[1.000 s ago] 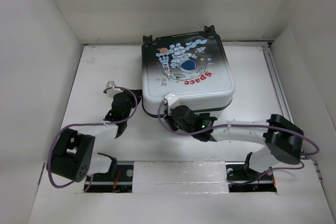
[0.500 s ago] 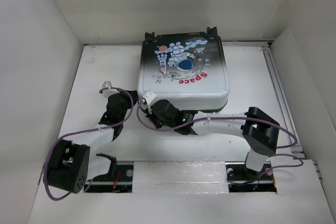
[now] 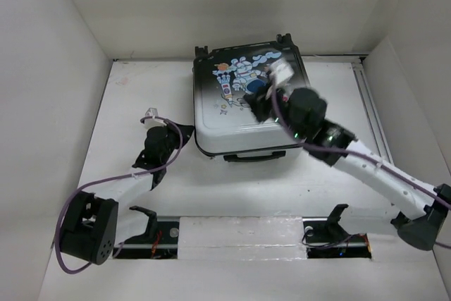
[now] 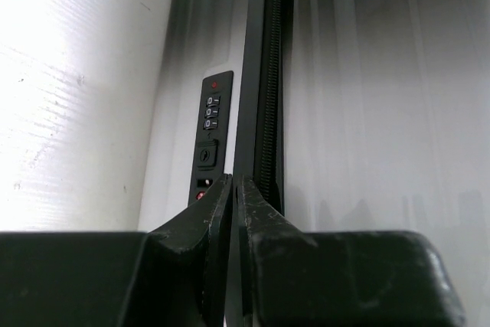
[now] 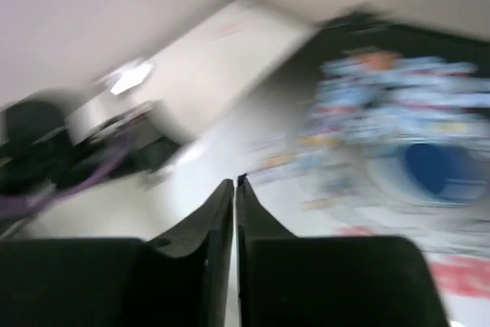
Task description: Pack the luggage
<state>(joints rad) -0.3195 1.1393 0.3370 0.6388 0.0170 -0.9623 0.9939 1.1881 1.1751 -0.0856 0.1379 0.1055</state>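
Room: luggage (image 3: 225, 123) lies closed and flat at the table's (image 3: 134, 89) 12 o'clock end, wheels at the back wall (image 3: 211, 5). There is bare table at its 9, 3 and 6 o'clock sides, and side walls close in both flanks.

Left gripper (image 3: 184, 132) is at the case's 8 o'clock corner, partway up its side. My wrist view shows its jaws pressed together, tips (image 4: 232, 185) right at the combination lock (image 4: 208, 132) beside the zipper (image 4: 269, 112). I can't tell if anything is pinched.

Right gripper (image 3: 255, 102) is above the lid, over the astronaut print. Its wrist view is blurred, jaws (image 5: 234, 185) a thin slit with nothing between.

Versus half a second ago: right arm was tucked at the case's 6–7 o'clock edge and is now swung up over the lid. The case nudged slightly toward 3 o'clock and its handle (image 3: 254, 156) is now exposed. Left gripper barely moved.
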